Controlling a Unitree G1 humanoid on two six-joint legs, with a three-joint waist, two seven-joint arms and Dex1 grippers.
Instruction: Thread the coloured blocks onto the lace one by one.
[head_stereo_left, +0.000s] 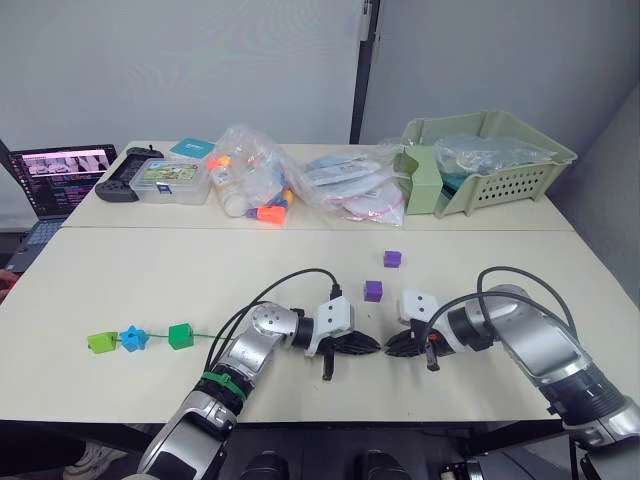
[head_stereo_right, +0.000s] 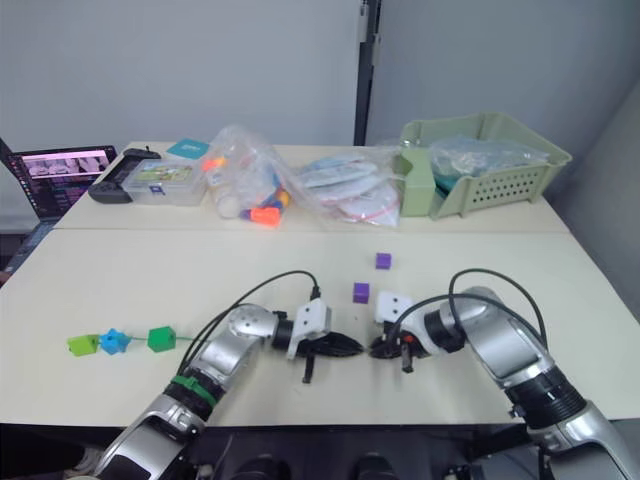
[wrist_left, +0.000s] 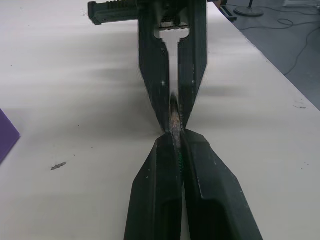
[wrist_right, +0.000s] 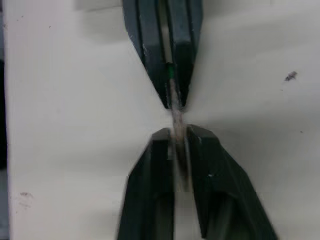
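My left gripper and right gripper meet tip to tip near the table's front middle. Both are shut on the grey tip of the lace, whose green part shows between the left fingers. In the right wrist view the tip runs into my right gripper. The lace trails left to three threaded blocks: dark green, blue and lime green. Two purple blocks lie loose, one just behind the grippers and one farther back.
A laptop stands beyond the table's left edge; on the rear table stand a black controller, a clear plastic box, bags of toy pieces and a green basket. Black cables arch over both wrists.
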